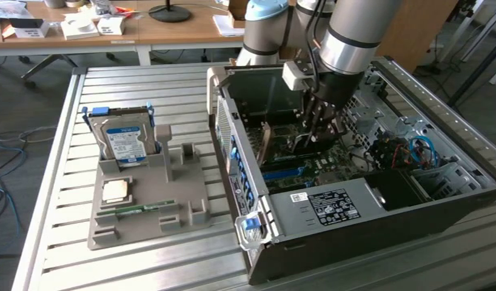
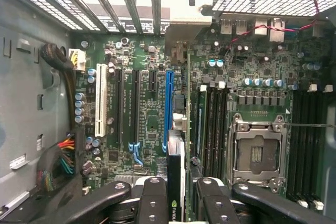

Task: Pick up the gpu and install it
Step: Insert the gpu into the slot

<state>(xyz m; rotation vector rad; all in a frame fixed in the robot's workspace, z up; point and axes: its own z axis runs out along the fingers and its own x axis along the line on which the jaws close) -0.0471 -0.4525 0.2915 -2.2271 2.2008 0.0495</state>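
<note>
Claw (image 1: 317,130), right of centre in the exterior view, reaches down inside the open computer case (image 1: 378,224). Its fingers (image 2: 152,203) clamp the gpu (image 2: 178,156), held edge-on between them over the motherboard (image 2: 142,129), just beside its blue slot (image 2: 169,103).

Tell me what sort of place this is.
Probably a robotics lab or workshop: a robot arm reaches into an open computer case on a slatted metal table, a grey fixture beside it holds a hard drive, and cluttered wooden desks stand behind.
</note>
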